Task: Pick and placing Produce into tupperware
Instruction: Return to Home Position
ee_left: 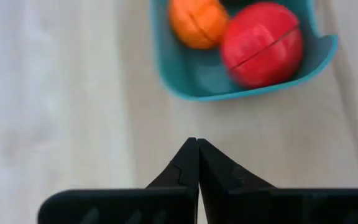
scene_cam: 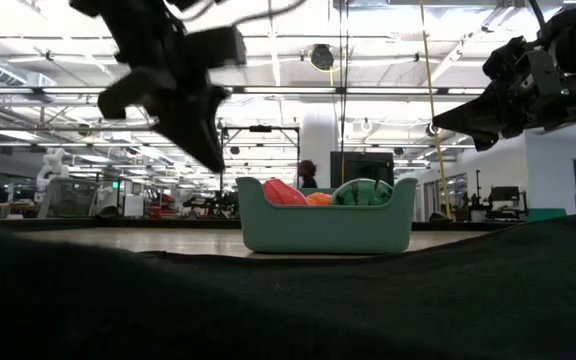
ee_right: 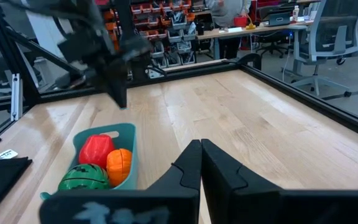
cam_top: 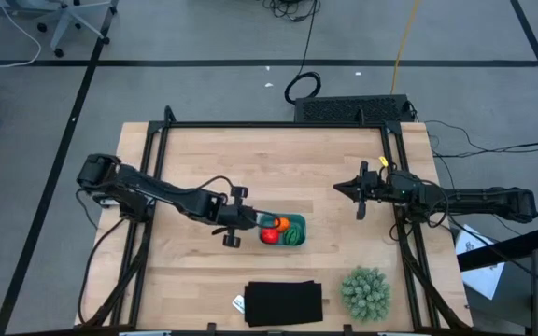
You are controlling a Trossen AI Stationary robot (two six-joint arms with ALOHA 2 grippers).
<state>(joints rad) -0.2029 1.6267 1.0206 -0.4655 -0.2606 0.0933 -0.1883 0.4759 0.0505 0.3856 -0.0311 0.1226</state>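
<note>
**Left claw (ee_left: pixel 197 146) pinched closed beside the filled tupperware (ee_left: pixel 185 93)**

You had its two dark fingers pressed flat together, empty, raised just off the smooth teal plastic tub's short end, over the pale wooden table (cam_top: pixel 194 149). All three pieces of produce lay inside, touching: a glossy red one (ee_left: pixel 263 43) with a groove across it, a ribbed orange round one (ee_left: pixel 197 22) and a striped dark green round one (ee_right: pixel 82 177). Your right claw (ee_right: pixel 201 149), fingers likewise together, hung well apart.

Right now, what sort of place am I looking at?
Probably a robotics lab or workshop: a pale wooden worktable framed in black metal, shelves of red plastic storage bins, and grey swivel office chairs.
</note>
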